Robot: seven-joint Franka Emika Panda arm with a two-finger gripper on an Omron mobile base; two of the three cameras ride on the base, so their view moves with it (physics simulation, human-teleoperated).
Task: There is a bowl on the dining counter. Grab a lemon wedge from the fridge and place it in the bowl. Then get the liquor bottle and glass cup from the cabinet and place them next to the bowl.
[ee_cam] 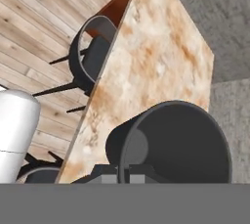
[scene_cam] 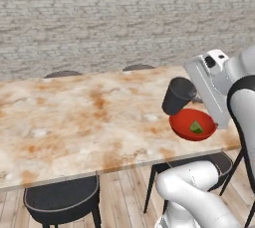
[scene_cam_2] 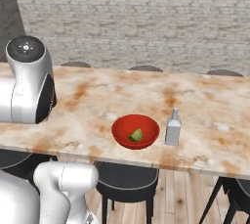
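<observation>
Between the jaws of the gripper (ee_cam: 123, 171) sits one dark glass cup (ee_cam: 171, 142), tilted slightly, and the jaws pinch it. From the left base view, the cup (scene_cam: 178, 95) hangs just above the bench (scene_cam: 74, 122), close to one red bowl (scene_cam: 192, 125). One green lemon wedge (scene_cam: 196, 127) lies inside the bowl. One pale liquor bottle (scene_cam_2: 173, 127) stands upright just beside the bowl (scene_cam_2: 135, 131). No writing can be read on it. Dark stools (scene_cam: 62, 200) sit under the bench edge.
</observation>
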